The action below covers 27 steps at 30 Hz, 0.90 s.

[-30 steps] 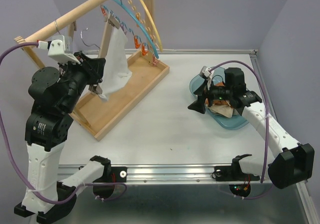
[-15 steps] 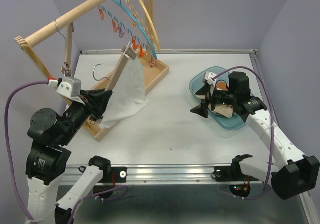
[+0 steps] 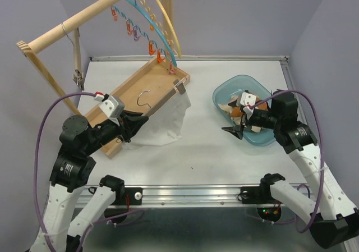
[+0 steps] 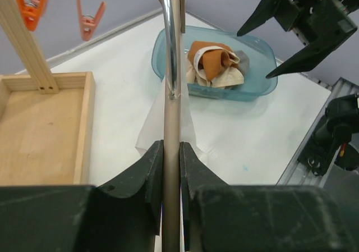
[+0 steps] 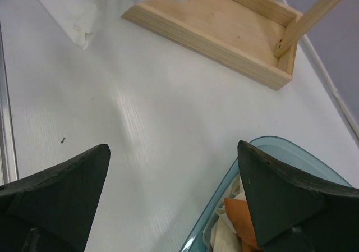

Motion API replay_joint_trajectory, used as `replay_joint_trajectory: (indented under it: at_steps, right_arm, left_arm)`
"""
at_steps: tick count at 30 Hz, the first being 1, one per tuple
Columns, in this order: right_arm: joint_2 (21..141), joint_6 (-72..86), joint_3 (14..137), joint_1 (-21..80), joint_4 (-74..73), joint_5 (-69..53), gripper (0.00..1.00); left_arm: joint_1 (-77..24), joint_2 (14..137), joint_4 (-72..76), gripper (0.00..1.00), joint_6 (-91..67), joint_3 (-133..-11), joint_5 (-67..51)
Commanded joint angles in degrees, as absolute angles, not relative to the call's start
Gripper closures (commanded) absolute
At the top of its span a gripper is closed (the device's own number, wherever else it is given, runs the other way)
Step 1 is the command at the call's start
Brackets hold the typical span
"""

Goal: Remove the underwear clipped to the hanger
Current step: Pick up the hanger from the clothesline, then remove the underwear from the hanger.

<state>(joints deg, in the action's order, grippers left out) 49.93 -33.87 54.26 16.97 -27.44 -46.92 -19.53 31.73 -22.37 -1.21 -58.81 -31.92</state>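
Observation:
My left gripper (image 3: 133,129) is shut on the beige bar of the hanger (image 4: 171,100), held high over the table by the wooden tray. The hanger's metal hook (image 3: 145,99) lies over the tray. A clip (image 3: 179,86) at the bar's far end holds the white underwear (image 3: 164,124), which hangs above the table and also shows in the left wrist view (image 4: 189,129). My right gripper (image 3: 236,126) is open and empty at the near-left rim of the blue tub (image 3: 263,142). Rust-orange and cream underwear (image 4: 211,61) lie in the tub.
A wooden rack with a tray base (image 3: 120,103) stands at the left, its sloping dowel (image 3: 84,16) above. Blue and yellow hoops (image 3: 162,30) carry orange and purple clips (image 3: 152,47). The tray's corner (image 5: 247,67) shows in the right wrist view.
My left arm has brought the hanger and white underwear lower and to the right, still well above the table. My right gripper has moved a little up and to the right, still open.

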Motion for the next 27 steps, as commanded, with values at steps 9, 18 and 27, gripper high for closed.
replay_joint_trajectory:
  at_steps: [9,18,27]
  right_arm:
    - [49.22,-59.39,57.03,17.14,-47.61,-55.28,0.00]
    - [55.97,-67.76,65.38,17.14,-54.31,-60.38,0.00]
    - [62.31,-69.35,68.29,17.23,-54.58,-62.31,0.00]
  left_arm:
    - [-27.93,41.65,-15.82,1.00,11.42,-53.97,-36.57]
    - [-38.05,48.24,-12.31,1.00,15.03,-51.42,-27.77]
    - [-42.97,50.54,-10.11,1.00,17.40,-49.13,-27.77]
